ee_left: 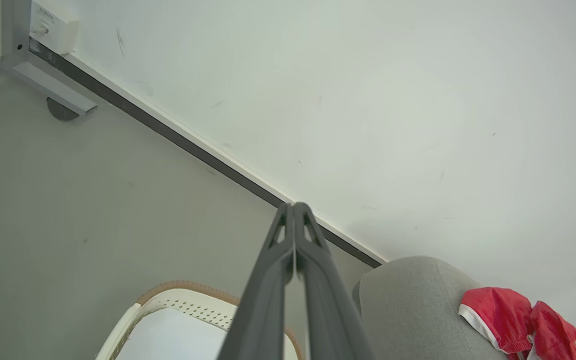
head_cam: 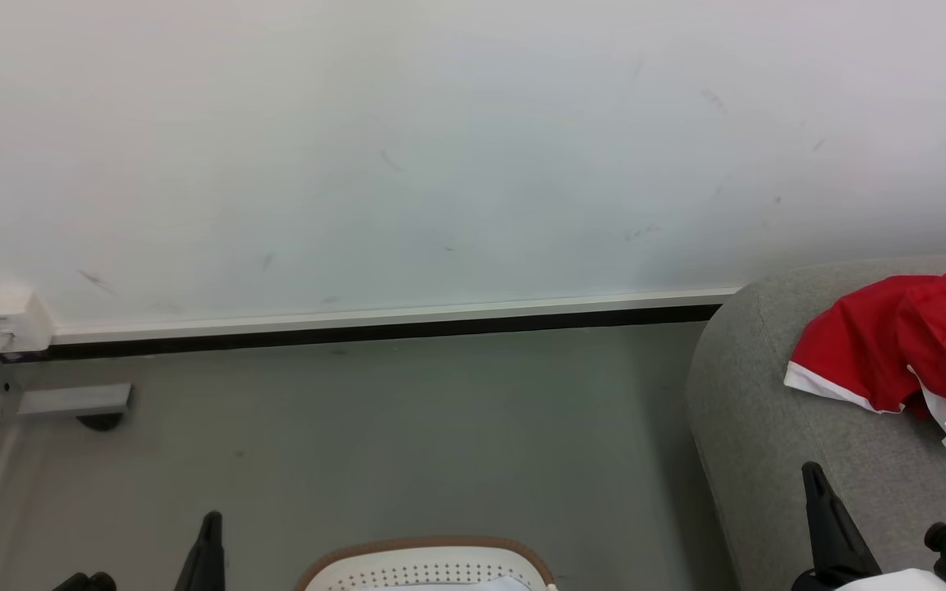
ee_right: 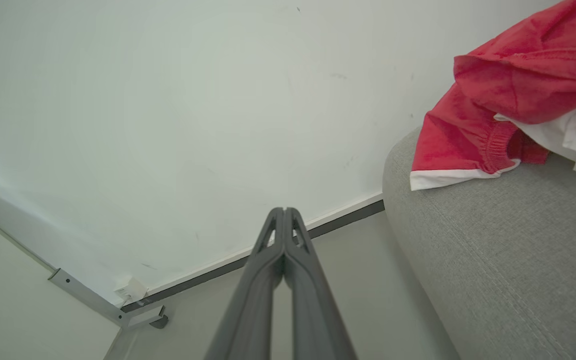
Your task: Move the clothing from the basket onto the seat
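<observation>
Bare indoor room, test-space look: scuffed white wall (head_cam: pixel 440 148), dark skirting (head_cam: pixel 358 332), grey floor (head_cam: pixel 399 435), metal frame (head_cam: pixel 71 400), grey upholstered seat (head_cam: pixel 760 427)

The grey floor (head_cam: pixel 399 427) carries the basket (head_cam: pixel 428 566) and the seat (head_cam: pixel 769 427), where red clothing (head_cam: pixel 875 345) lies.

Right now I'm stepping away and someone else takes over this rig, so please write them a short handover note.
Left gripper: shut, empty, near the oval off-white perforated plastic basket with a brown rim.
Right gripper: shut, empty, beside the large light grey upholstered seat.
Done: bright red fabric clothing with white hem bands lies crumpled on top of the seat.
Left: the basket is cut off by the frame; the part in view shows white, no red. Look inside it for any garment not yet moved before calling the job finished.
</observation>
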Controlling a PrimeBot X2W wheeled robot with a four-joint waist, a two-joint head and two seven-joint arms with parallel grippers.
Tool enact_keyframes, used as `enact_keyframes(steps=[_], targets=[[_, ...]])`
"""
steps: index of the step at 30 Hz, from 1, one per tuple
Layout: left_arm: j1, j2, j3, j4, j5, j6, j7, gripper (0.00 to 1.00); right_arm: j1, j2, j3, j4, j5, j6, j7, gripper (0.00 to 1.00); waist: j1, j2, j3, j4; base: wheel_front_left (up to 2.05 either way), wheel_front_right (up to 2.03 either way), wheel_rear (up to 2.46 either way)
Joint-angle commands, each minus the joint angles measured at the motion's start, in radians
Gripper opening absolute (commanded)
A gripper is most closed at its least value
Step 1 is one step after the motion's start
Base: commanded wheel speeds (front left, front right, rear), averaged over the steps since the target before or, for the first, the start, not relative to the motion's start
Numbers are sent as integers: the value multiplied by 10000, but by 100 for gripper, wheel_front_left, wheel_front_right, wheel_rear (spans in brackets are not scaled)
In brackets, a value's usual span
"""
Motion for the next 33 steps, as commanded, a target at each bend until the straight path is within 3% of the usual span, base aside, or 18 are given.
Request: enact_keyframes(steps=[1, 33], targets=[[-263, 45, 108, -141, -256, -50, 53, 0, -294, -12, -104, -149, 296, -5, 63, 0, 0, -1, 3, 1, 0, 0, 0], [-728, -266, 691, -112, -3739, -412, 1138, 0, -455, 106, -958, -199, 4107, -11, 1088, 0, 0, -1, 139, 20, 0, 0, 0]])
